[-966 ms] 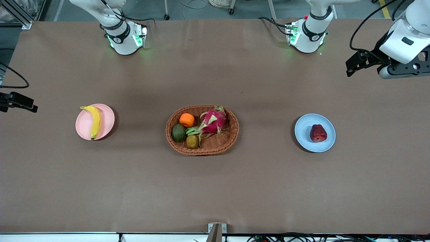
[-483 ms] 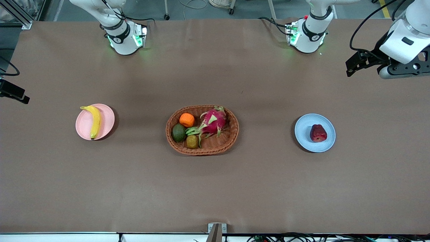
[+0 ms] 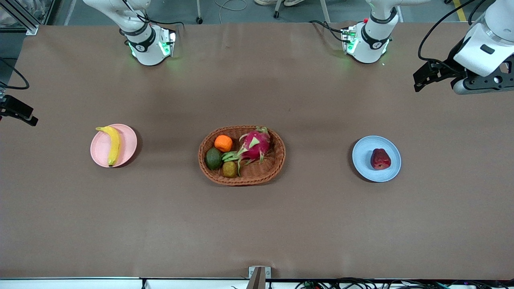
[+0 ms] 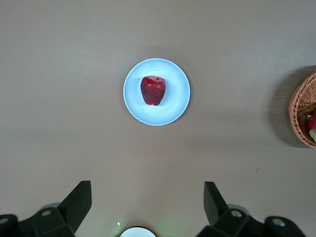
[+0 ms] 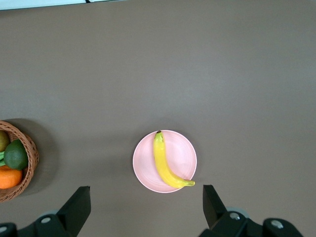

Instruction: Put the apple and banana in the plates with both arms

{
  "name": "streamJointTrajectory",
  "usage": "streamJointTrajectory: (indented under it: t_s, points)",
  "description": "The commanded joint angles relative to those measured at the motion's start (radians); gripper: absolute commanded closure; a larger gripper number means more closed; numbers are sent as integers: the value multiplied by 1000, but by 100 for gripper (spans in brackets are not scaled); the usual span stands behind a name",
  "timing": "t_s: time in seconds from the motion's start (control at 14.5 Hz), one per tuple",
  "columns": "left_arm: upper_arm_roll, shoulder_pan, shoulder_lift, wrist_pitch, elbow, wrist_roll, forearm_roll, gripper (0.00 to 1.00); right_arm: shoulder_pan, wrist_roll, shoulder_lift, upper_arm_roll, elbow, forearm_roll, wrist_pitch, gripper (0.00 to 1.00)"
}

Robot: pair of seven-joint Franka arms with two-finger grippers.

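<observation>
The yellow banana (image 3: 113, 144) lies on the pale pink plate (image 3: 126, 145) toward the right arm's end of the table; both show in the right wrist view, banana (image 5: 165, 164) on plate (image 5: 183, 153). The dark red apple (image 3: 380, 159) sits on the light blue plate (image 3: 364, 153) toward the left arm's end; the left wrist view shows apple (image 4: 153, 90) and plate (image 4: 175, 101). My left gripper (image 3: 421, 78) (image 4: 146, 197) is open and empty, raised at the table's end, away from the blue plate. My right gripper (image 3: 18, 112) (image 5: 145, 200) is open and empty, raised at the other end, away from the pink plate.
An oval wicker basket (image 3: 277, 160) stands mid-table between the plates, holding an orange (image 3: 223, 143), an avocado (image 3: 213, 158), a kiwi (image 3: 229, 169) and a magenta dragon fruit (image 3: 253, 146). The arms' bases (image 3: 149, 44) (image 3: 367, 40) stand along the table's edge farthest from the front camera.
My right gripper has shifted slightly at the table's end, first away from the front camera, then a little back. The left arm, fruits and plates have not moved.
</observation>
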Motion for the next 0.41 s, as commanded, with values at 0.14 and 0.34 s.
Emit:
streamJointTrajectory:
  t_s: [0.14, 0.34]
  points:
    - [-4, -6, 28, -29, 54, 7, 2, 0, 4, 21, -32, 8, -43, -8, 24, 0]
    - [-4, -4, 29, -29, 54, 7, 2, 0, 2, 17, -32, 7, -43, -7, 20, 0]
